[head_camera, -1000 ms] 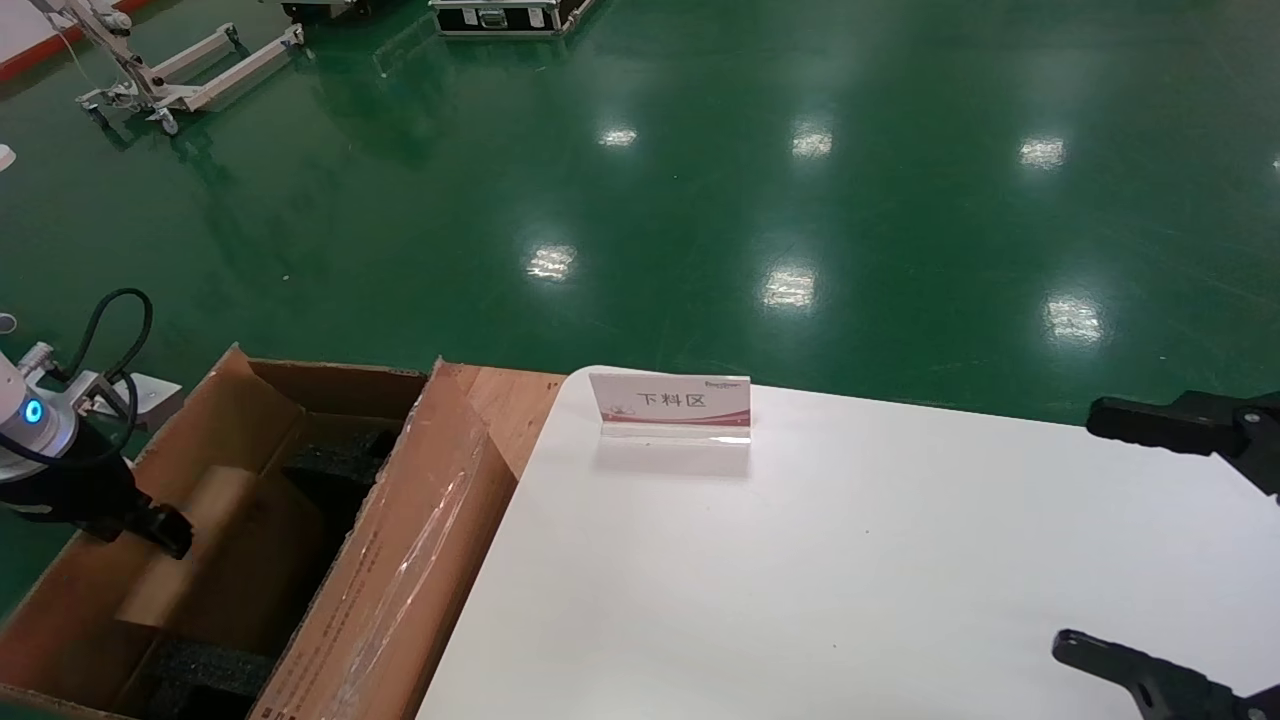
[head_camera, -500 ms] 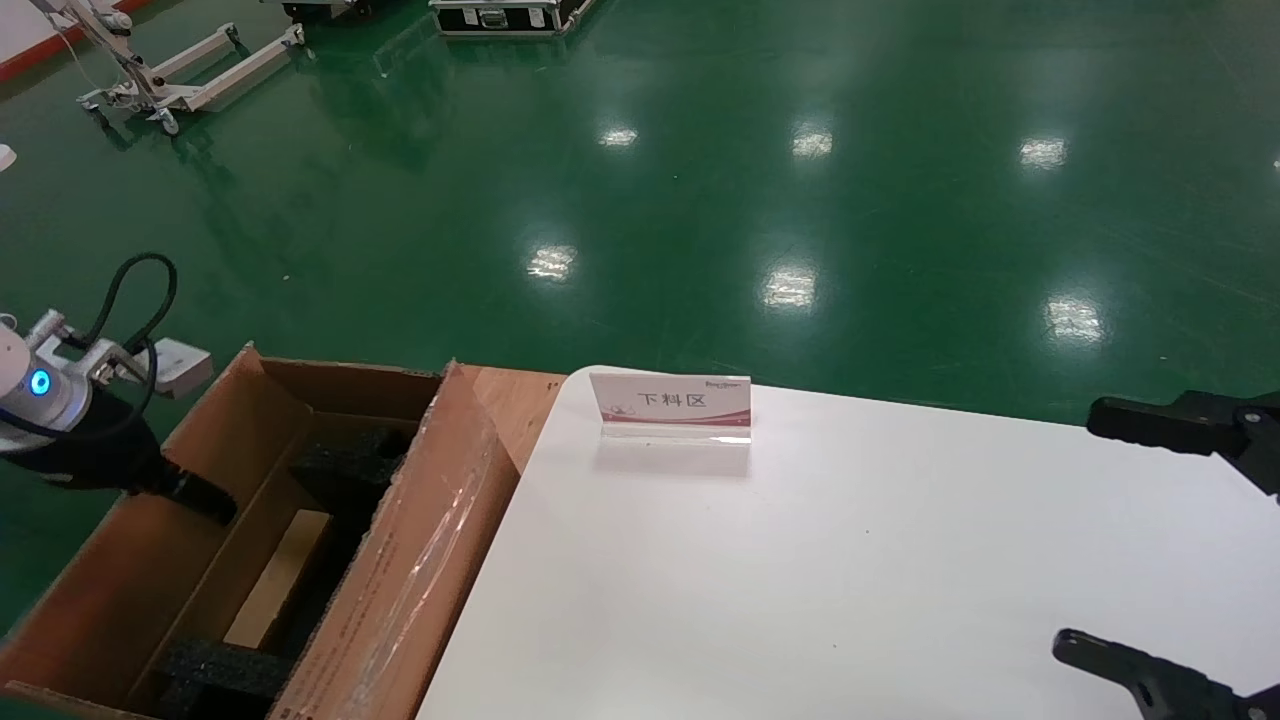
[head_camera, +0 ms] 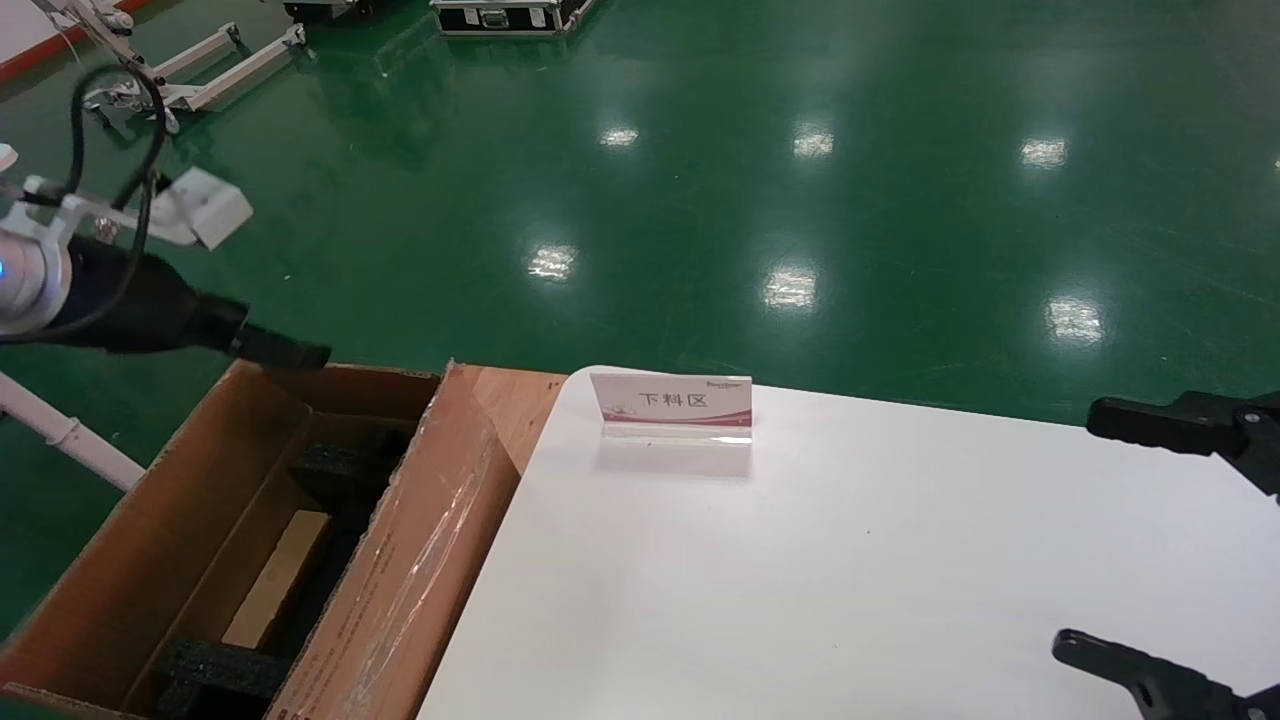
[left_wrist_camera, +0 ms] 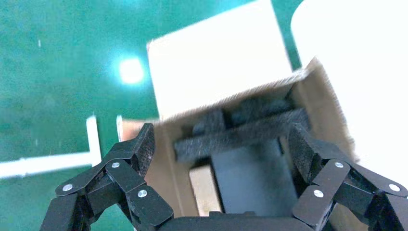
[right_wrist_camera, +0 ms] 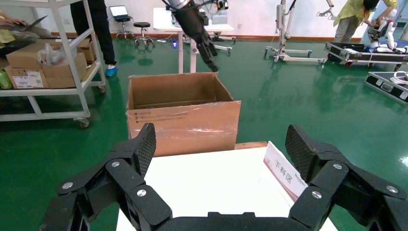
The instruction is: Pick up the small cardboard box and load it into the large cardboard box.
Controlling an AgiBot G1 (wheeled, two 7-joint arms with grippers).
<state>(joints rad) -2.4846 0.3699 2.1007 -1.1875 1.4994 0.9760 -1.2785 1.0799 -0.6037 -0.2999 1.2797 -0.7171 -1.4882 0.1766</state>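
**Small box loaded, left arm hanging over the carton's far end**

The right gripper (head_camera: 1150, 540) is idling over the white table (head_camera: 850, 580), fingers wide apart and empty. The small cardboard box (head_camera: 280, 578) is lying inside the large cardboard box (head_camera: 130, 560), between black foam pads (head_camera: 340, 460). Beyond it, the left gripper (left_wrist_camera: 221, 149) is hovering spread open, gripping nothing. Any sideways swing risks clipping the flaps and shoving the carton.
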